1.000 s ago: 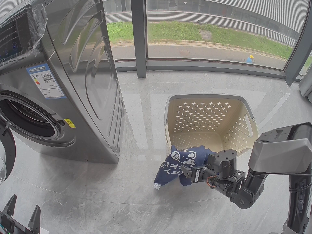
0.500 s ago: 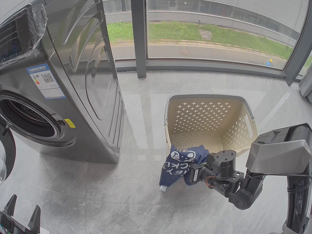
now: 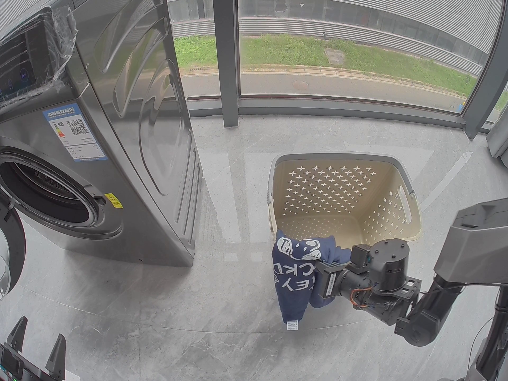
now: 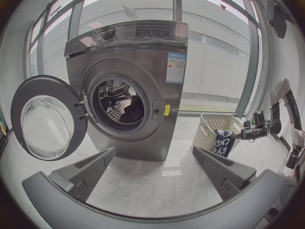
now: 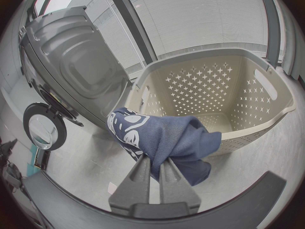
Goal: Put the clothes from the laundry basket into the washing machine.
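A navy blue garment with white print [image 3: 295, 276] hangs draped over the front rim of the beige laundry basket [image 3: 410, 199], over the floor. My right gripper [image 3: 316, 277] is shut on the garment [image 5: 165, 137]; its fingers [image 5: 141, 175] pinch the cloth's upper part. The basket [image 5: 254, 129] looks empty inside. The grey washing machine [image 3: 95, 133] stands at the left with its round door [image 4: 46, 118] swung open and the drum [image 4: 120, 102] exposed. My left gripper [image 4: 152, 158] hangs low at the near left, open and empty, facing the machine.
A window wall with a dark post [image 3: 226, 54] runs behind the basket. Bare grey tile floor [image 3: 174, 313] lies between the machine and the basket. The open door [image 3: 8, 255] juts out at the far left edge.
My right gripper has risen with the garment, and the cloth now hangs straighter. The left arm has kept still.
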Controlling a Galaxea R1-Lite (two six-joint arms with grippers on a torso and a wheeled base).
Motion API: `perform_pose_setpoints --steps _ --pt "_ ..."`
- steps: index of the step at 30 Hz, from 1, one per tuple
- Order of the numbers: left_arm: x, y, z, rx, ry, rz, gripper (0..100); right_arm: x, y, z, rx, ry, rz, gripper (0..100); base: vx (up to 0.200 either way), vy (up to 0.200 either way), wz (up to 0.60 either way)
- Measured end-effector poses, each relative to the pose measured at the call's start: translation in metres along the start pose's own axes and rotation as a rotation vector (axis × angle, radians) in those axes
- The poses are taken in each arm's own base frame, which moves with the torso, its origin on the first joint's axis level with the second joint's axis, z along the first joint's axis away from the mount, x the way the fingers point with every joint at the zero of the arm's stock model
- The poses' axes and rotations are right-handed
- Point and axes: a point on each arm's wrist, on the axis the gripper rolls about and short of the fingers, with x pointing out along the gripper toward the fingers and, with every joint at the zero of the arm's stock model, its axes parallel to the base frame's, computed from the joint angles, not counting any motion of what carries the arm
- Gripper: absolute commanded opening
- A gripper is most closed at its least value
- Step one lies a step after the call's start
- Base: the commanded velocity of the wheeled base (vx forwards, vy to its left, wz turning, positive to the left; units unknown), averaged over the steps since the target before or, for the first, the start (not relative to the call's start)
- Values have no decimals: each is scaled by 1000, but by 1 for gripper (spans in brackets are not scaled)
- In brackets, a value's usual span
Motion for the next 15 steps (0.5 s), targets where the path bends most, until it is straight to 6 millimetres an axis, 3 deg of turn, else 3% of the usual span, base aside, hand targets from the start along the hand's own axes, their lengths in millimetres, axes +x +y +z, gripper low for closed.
perform_pose_setpoints --steps 5,15 --pt "0 0 0 0 0 0 100 -21 5 12 31 -35 33 0 0 0 0" --pt "0 0 0 1 0 0 100 -41 13 36 36 -142 100 0 0 0 0"
